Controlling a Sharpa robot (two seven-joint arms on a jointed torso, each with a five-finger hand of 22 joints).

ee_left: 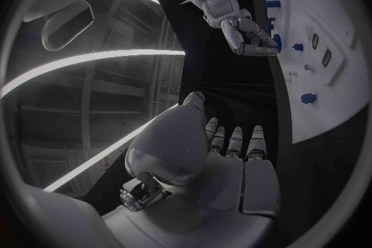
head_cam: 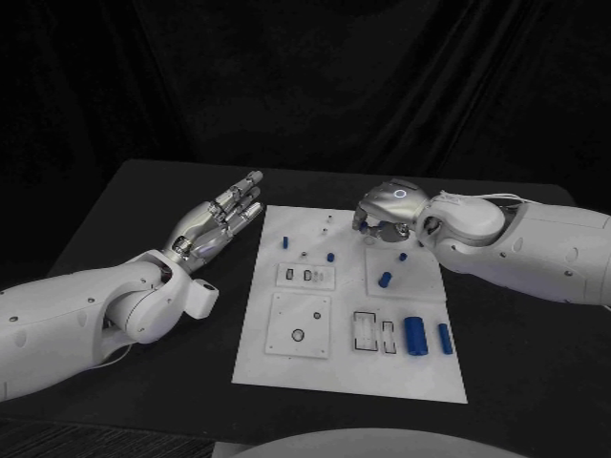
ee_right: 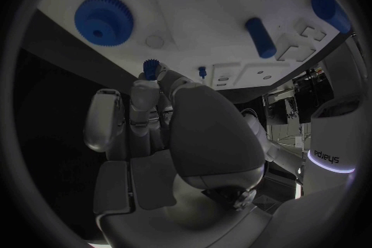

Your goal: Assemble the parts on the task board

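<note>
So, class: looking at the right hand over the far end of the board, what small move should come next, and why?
Probably the right hand should lift the small blue part at its fingertips off the task board. Its fingers are curled over the far end and appear to pinch that piece. The left hand lies open beside the board, holding nothing.
</note>
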